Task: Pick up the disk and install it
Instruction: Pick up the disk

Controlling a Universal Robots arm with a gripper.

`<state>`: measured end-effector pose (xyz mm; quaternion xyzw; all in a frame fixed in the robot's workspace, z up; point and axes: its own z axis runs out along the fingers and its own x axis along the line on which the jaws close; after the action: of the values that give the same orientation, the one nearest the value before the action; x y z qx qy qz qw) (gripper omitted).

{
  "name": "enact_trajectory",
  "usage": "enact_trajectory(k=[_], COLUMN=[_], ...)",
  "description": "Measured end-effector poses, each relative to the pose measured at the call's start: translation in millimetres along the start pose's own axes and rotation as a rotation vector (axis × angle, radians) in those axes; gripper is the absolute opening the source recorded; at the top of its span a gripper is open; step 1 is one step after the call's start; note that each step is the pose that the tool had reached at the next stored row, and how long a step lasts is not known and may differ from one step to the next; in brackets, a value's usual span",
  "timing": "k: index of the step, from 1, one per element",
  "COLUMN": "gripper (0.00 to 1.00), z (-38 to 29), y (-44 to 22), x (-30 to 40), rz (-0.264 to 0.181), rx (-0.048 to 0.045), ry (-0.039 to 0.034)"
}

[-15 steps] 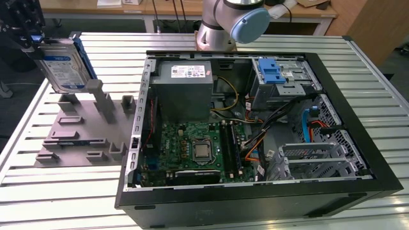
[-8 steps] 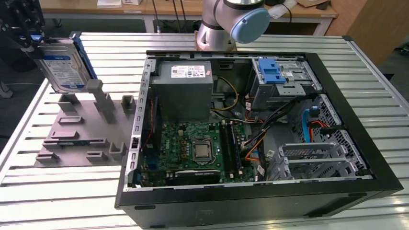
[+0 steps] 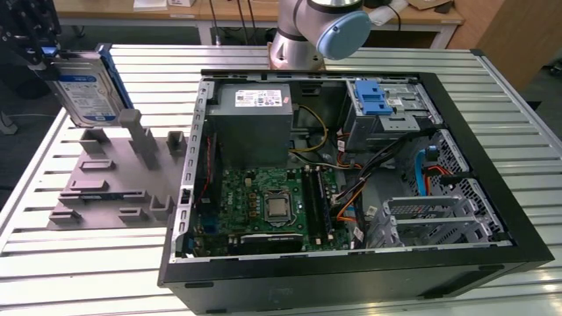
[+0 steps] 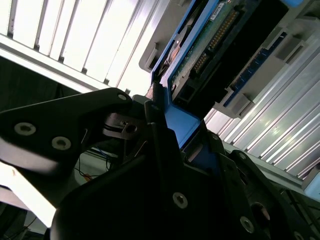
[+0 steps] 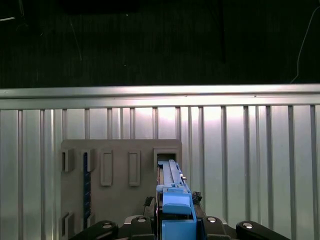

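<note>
The disk (image 3: 85, 92), a silver drive with a white-and-blue label in a blue bracket, hangs upright over the far end of the grey fixture plate (image 3: 97, 184), at the exterior view's left. My gripper (image 3: 42, 56) is shut on its upper end. In the first wrist view the disk (image 5: 171, 192) shows edge-on between the black fingers of the gripper (image 5: 175, 222), just in front of an empty slot (image 5: 166, 154) in the plate. The second wrist view shows the disk's circuit-board side (image 4: 210, 42) and the blue bracket (image 4: 182, 125) clamped between the fingers (image 4: 160, 145).
An open black computer case (image 3: 491, 197) lies to the exterior view's right of the plate, with a grey metal box (image 3: 250, 125), a motherboard (image 3: 272, 204) and a drive bay with a blue latch (image 3: 373, 102). The arm's base (image 3: 307, 33) stands behind the case. The slatted metal table (image 3: 88, 276) carries everything.
</note>
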<state>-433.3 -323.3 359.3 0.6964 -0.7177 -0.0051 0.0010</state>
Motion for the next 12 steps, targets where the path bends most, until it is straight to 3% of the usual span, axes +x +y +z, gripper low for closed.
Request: enact_trajectory(k=[12], gripper=[0.36], z=[-2.4], y=[0.0], x=[0.0], rz=[0.000], rx=[0.0000], ry=[0.0000])
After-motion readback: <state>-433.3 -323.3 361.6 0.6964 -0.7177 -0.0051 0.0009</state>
